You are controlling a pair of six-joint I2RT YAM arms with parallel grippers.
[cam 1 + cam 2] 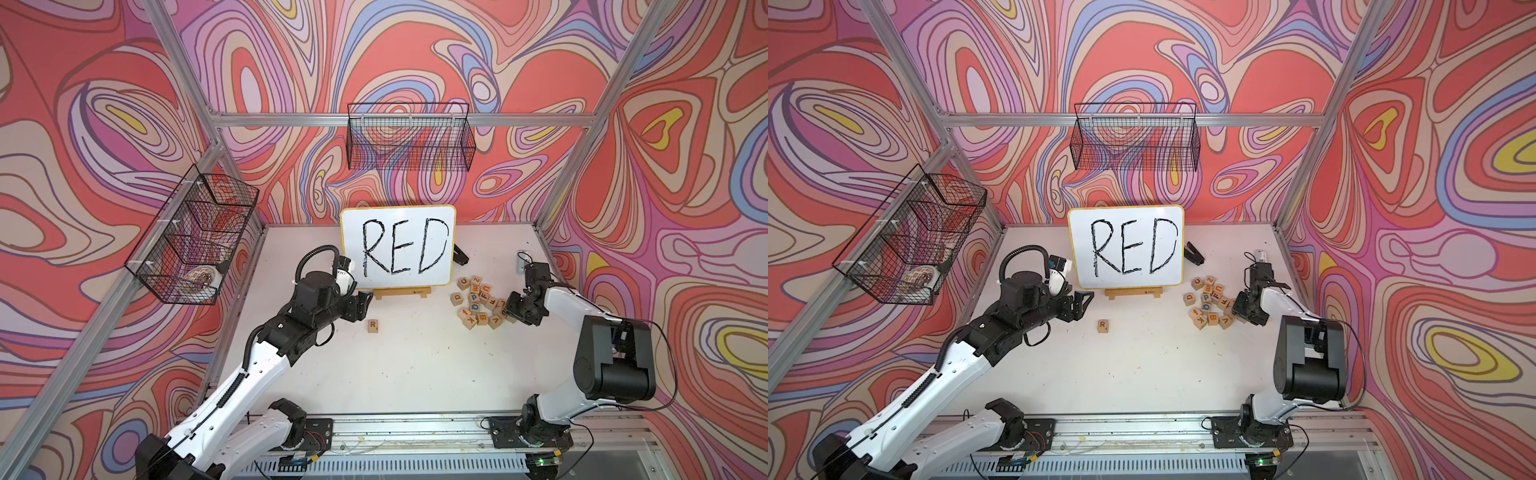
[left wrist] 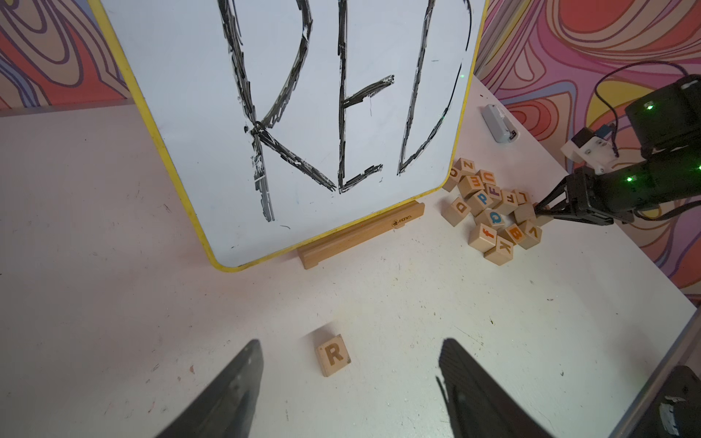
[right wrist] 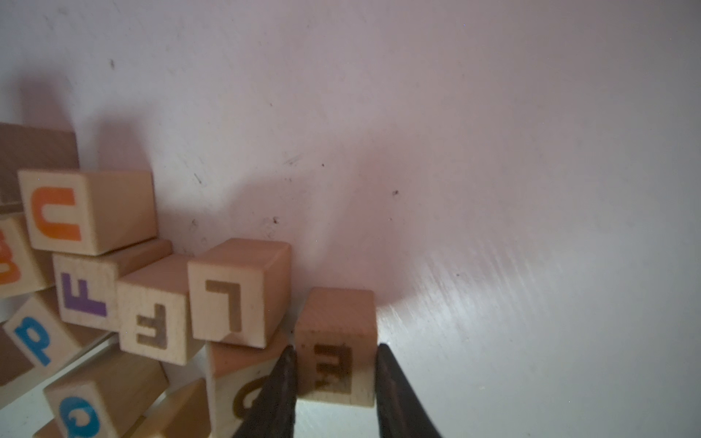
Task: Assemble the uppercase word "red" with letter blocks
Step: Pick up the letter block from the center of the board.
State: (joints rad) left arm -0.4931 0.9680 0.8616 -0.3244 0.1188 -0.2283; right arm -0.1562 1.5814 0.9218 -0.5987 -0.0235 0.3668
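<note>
right pincer (image 3: 337, 346) shut on the e block (image 3: 335, 322)
the e block sits at the edge of the pile (image 1: 478, 297), tight beside other blocks, so lifting may drag them or twist it loose. the r block (image 2: 333, 354) lies alone on the table (image 2: 113, 227); the left pincer (image 2: 352, 341) hangs near it, wide open and empty.

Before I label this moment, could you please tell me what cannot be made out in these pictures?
- E block: mostly covered by the right gripper in both top views.
- Left gripper: fingers cut off by the left wrist view's lower edge.
- Round thing in the side wire basket: top views, behind mesh, too small.
- Block beneath the L block: right wrist view, gripper finger covers its letter.
</note>
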